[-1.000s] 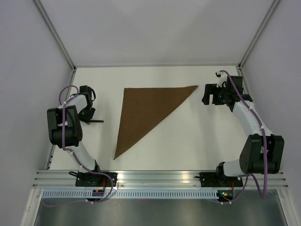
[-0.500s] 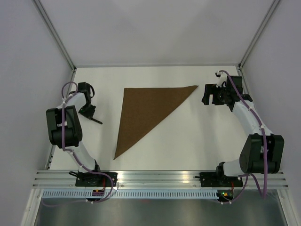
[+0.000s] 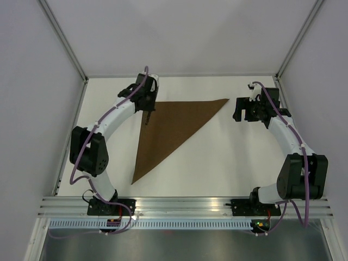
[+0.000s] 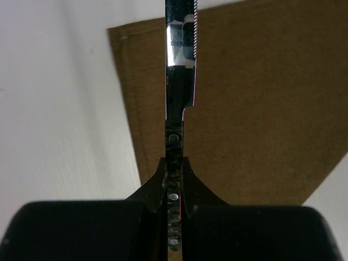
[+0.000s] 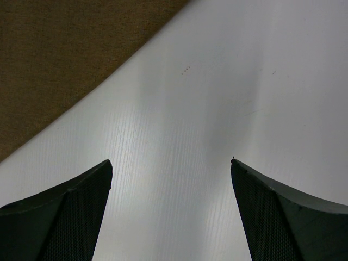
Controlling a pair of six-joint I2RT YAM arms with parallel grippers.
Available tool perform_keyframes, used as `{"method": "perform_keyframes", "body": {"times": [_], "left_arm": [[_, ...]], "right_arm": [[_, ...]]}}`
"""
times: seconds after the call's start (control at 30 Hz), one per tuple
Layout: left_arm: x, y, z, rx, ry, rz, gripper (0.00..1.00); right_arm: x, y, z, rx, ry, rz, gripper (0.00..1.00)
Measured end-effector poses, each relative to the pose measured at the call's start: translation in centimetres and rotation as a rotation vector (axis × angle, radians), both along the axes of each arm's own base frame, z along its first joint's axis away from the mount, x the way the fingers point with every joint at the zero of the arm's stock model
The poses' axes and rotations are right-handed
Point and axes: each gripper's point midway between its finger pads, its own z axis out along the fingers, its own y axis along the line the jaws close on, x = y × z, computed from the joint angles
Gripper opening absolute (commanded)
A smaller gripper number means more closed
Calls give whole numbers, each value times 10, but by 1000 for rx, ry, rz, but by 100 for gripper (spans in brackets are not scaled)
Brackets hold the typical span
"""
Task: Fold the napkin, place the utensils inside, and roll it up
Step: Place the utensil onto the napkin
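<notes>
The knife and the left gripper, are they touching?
Touching. The left wrist view shows the knife clamped by its handle inside the left gripper, with a finger pressed against each side.

The dark brown napkin [image 3: 163,130] lies flat on the desk [image 3: 228,163], folded into a triangle. A serrated knife [image 4: 180,65], clamped edge-on in the left end effector [image 4: 174,174], points over its far-left corner.

The knife [image 4: 180,54] hangs above the far-left corner of the napkin [image 3: 168,130].
</notes>
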Motion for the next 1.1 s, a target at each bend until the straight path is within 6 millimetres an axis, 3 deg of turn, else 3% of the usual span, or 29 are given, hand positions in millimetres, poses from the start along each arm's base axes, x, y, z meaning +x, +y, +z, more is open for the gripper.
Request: {"method": "perform_keyframes", "body": {"times": [0.07, 0.2, 0.57, 0.67, 0.87, 1.1], "left_arm": [[-14, -33, -5, 39, 14, -167, 2], [-39, -72, -16, 83, 41, -405, 2], [-93, -143, -50, 92, 117, -802, 2], [-104, -153, -68, 86, 165, -841, 2], [-111, -154, -94, 95, 223, -848, 2], [-111, -157, -101, 71, 228, -818, 2]], "right_arm": [[0, 0, 0, -1, 0, -1, 94], [0, -1, 0, -4, -1, 0, 94], [0, -1, 0, -7, -3, -2, 94], [0, -2, 0, -9, -3, -4, 94], [0, -2, 0, -11, -3, -5, 94], [0, -2, 0, -11, -3, -5, 94]]}}
